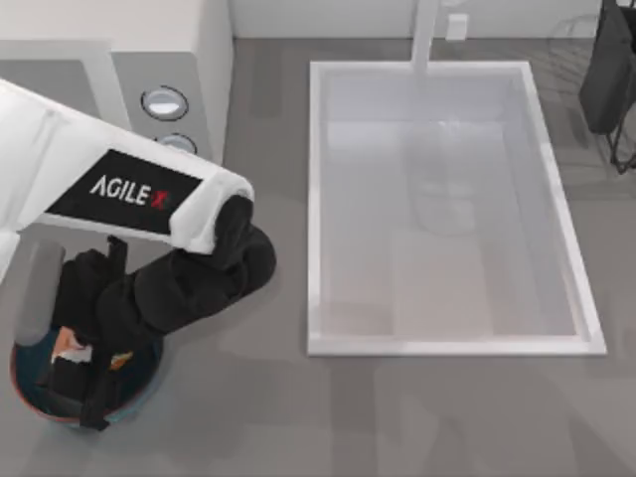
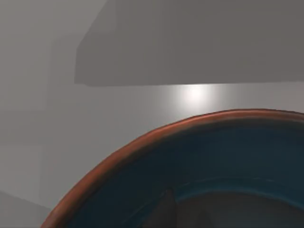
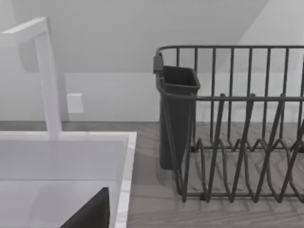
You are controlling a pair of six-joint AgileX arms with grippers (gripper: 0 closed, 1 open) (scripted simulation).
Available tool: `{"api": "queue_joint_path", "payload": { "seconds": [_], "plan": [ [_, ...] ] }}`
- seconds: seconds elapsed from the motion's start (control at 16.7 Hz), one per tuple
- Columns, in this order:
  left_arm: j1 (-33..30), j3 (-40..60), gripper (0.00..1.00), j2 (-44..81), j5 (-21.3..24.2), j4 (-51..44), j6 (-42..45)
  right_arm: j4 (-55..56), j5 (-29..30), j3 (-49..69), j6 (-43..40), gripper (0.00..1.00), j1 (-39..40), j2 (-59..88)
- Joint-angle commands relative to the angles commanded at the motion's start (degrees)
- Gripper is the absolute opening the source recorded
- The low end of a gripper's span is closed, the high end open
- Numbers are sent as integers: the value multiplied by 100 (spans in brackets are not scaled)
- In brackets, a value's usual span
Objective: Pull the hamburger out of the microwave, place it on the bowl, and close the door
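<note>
- While looking down from above: left gripper (image 1: 81, 376) low over the bowl (image 1: 30, 390) at front left, hamburger (image 1: 72, 346) mostly hidden beneath; jaw spread impossible to tell. Microwave (image 1: 149, 70) behind.
- Left wrist: bowl rim (image 2: 142, 142) close, cut off.
- Right wrist: sink (image 3: 61, 156), dish rack (image 3: 237, 133).

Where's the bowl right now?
The bowl sits at the near left corner of the table in the top view, in front of the microwave and left of the sink, with the left end effector directly over it.
</note>
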Motion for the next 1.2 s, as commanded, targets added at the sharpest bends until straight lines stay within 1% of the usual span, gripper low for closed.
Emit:
{"api": "queue_joint_path", "payload": {
  "seconds": [0.42,0.48,0.54,0.72,0.84,0.96,1.08,1.2],
  "plan": [
    [0,0,100,0,0,0,0,0,0,0,0,100,0,0],
    [-78,74,100,-216,92,-184,73,0,0,0,0,100,0,0],
    [-78,74,100,-216,92,-184,73,0,0,0,0,100,0,0],
    [122,-250,100,-549,202,144,428,0,0,0,0,100,0,0],
    [390,-705,100,-1060,365,636,968,0,0,0,0,100,0,0],
    [726,-1288,100,-1801,592,1293,1748,0,0,0,0,100,0,0],
    [1100,-1949,100,-2757,872,2048,2762,0,0,0,0,100,0,0],
    [1486,-2645,100,-3868,1195,2841,4004,0,0,0,0,100,0,0]
  ]
}}
